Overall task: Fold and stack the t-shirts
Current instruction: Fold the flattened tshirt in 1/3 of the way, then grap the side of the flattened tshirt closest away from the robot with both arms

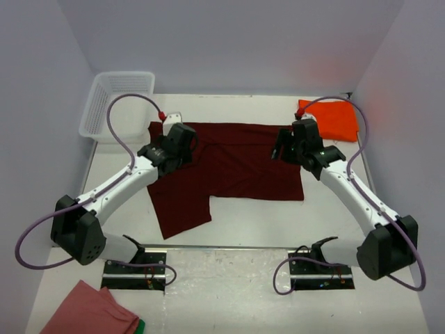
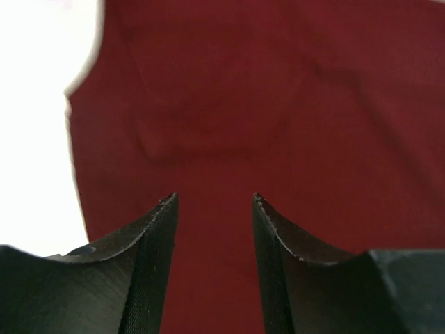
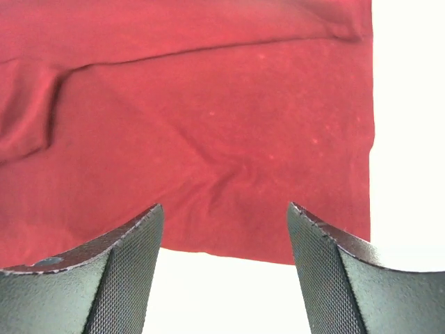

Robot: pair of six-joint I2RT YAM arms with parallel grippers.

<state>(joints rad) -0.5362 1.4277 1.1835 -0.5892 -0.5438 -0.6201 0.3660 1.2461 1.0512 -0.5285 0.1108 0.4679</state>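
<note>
dark maroon-red fabric t-shirt (image 1: 229, 167) lay lengthwise, parallel to the far edge of the table (image 1: 250, 223); left gripper (image 2: 214, 198) over its left end, right gripper (image 3: 224, 207) over its right, both parted, empty.

I am looking at both arms reaching forward from their bases at the near edge of the table, each angling inward toward the middle. The left arm (image 1: 118, 184) is rising from the near left corner and leaning to the right, with its wrist bending down over the left-centre of the table. The right arm (image 1: 354, 191) is mirroring it from the near right corner, leaning left with its wrist tipping down over the right-centre. The left gripper (image 2: 214, 198) is pointing downward, its jaws standing apart and holding nothing. The right gripper (image 3: 224, 207) is hanging with its jaws wide apart, also gripping nothing. The two wrists are sitting well apart.
</note>
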